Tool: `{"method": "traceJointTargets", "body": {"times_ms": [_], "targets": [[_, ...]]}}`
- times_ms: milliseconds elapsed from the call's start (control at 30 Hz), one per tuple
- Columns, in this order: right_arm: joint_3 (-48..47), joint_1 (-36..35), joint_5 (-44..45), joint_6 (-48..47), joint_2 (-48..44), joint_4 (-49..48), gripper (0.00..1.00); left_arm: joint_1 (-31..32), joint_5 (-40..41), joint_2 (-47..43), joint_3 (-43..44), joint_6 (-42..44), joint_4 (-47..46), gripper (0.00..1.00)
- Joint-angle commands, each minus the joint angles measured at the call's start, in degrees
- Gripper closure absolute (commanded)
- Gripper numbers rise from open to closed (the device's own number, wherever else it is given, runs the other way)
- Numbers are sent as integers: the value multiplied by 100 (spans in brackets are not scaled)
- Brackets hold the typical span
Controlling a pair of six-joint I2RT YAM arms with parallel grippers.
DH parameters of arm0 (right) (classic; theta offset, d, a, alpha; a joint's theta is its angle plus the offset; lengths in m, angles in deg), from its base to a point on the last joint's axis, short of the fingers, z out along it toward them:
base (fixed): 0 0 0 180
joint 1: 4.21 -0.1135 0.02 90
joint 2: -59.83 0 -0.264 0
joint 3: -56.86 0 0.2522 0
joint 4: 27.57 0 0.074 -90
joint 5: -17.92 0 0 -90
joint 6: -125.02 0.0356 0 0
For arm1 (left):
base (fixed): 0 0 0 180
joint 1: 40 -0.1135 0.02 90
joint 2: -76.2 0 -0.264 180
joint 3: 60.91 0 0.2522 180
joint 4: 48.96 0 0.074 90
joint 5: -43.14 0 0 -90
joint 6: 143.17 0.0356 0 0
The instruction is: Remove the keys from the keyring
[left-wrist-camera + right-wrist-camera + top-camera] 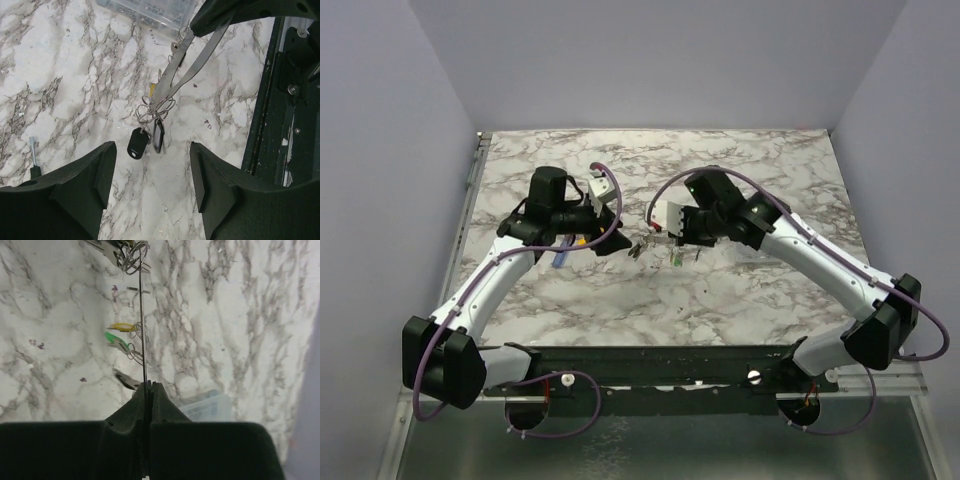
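Note:
My right gripper (150, 385) is shut on metal tweezers, seen edge-on in the right wrist view. The tweezers' tips hold a cluster of wire keyrings (152, 109) (134, 252). Two black key tags (137, 142) hang from the rings just above the marble. My left gripper (152, 150) is open and empty, its fingers just short of the black tags. A yellow key (122, 326), a green key (117, 341) and a dark key (127, 380) lie loose on the table below the tweezers. In the top view the two grippers (610, 243) (658, 238) face each other mid-table, with the rings (638, 248) between them.
A clear plastic box (150, 10) (207, 405) stands behind the right gripper. Blue (560, 257) and yellow (580, 240) pen-like sticks lie under the left arm; one stick's shaft shows in the left wrist view (32, 150). The table's dark front rail (280, 100) is near.

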Motion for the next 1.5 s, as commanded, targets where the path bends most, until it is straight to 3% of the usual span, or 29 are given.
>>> {"method": "traceJointTargets", "body": {"times_ms": [0,167,433,667,967,1267,1467], "targets": [[-580,390,-1143,1314,447,778,99,-3,-88,26,-310,-837,-943,34],[-1039,733,-1800,2114,931,1036,99,2,233,95,-450,-1212,-1348,34],[-1046,781,-2048,2836,1117,864,100,26,356,257,-382,-1252,-1390,32],[-581,785,-1797,3328,797,183,99,184,225,566,-408,-1427,-1384,43],[-442,784,-1938,4204,1024,94,99,590,2004,415,-239,-2007,-1417,46],[-360,782,-2171,4862,1128,-123,99,915,2543,429,-94,-1806,-1080,44],[-422,784,-2309,4954,1213,-81,99,1261,2855,622,135,-1748,-957,55]]}}
